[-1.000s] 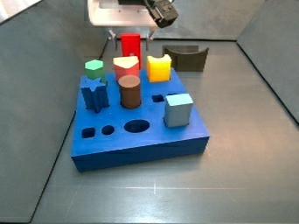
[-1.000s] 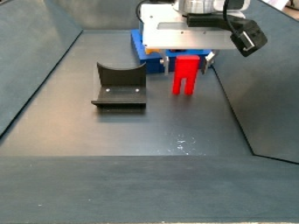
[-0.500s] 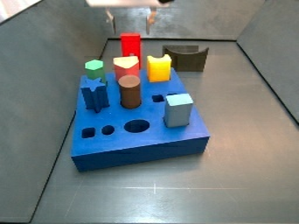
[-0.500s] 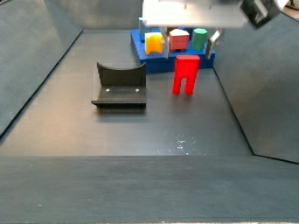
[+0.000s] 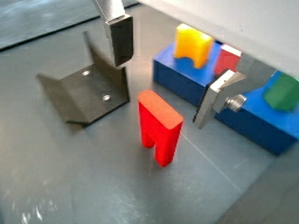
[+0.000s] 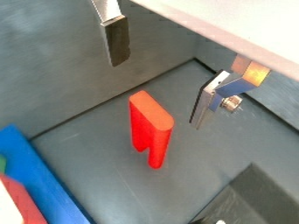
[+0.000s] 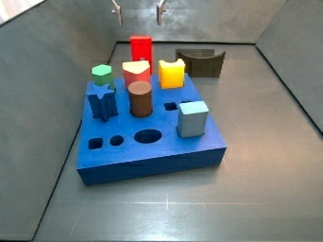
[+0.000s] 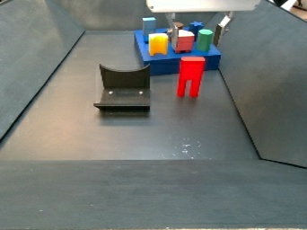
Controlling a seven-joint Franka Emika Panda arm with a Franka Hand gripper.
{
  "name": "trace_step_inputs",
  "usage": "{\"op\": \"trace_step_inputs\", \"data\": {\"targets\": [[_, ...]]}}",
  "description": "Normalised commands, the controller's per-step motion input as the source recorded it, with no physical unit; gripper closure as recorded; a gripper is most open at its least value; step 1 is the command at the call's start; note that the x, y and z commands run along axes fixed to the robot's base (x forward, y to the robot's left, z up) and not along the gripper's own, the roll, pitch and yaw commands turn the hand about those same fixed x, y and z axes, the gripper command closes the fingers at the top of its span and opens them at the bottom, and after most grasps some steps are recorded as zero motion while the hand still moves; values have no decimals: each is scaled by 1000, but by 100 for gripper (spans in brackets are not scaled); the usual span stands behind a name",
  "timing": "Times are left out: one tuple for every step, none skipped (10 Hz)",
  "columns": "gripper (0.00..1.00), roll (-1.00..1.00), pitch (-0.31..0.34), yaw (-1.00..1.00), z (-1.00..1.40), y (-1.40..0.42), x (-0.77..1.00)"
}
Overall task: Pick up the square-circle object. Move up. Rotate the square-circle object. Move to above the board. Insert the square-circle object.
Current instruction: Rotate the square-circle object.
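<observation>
The square-circle object (image 5: pixel 159 129) is a bright red, tall, square-sided block with a slot cut up from its base, so that it stands upright on two short legs on the dark floor; in both side views (image 7: pixel 140 49) (image 8: pixel 191 75) it stands free, just beside the board (image 7: pixel 151 142) and off to one side of the fixture (image 8: pixel 122 89). The board is a thick blue slab whose top carries a green peg (image 7: pixel 101 71), a yellow-orange block (image 7: pixel 172 72), a brown cylinder (image 7: pixel 139 98) and a pale blue-grey block (image 7: pixel 192 118), with open holes near its front edge. The tool (image 5: pixel 163 66) hangs spread wide above the red block, gripping nothing; in both wrist views its flat silver fingers (image 6: pixel 115 39) stand well apart on either side of the block's top and clear of it, touching no piece. In one side view only the finger tips (image 7: pixel 159 11) reach down from the top edge of the picture; in the other the arm's white body shows above them.
</observation>
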Motion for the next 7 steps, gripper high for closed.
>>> {"op": "trace_step_inputs", "data": {"targets": [[0, -2, 4, 1000, -16, -5, 13], [0, -2, 4, 1000, -16, -5, 13], [0, -2, 5, 1000, -16, -5, 13], [0, -2, 5, 1000, -16, -5, 13], [0, -2, 5, 1000, -16, -5, 13], [0, -2, 5, 1000, -16, -5, 13], [0, -2, 5, 1000, -16, -5, 13]]}}
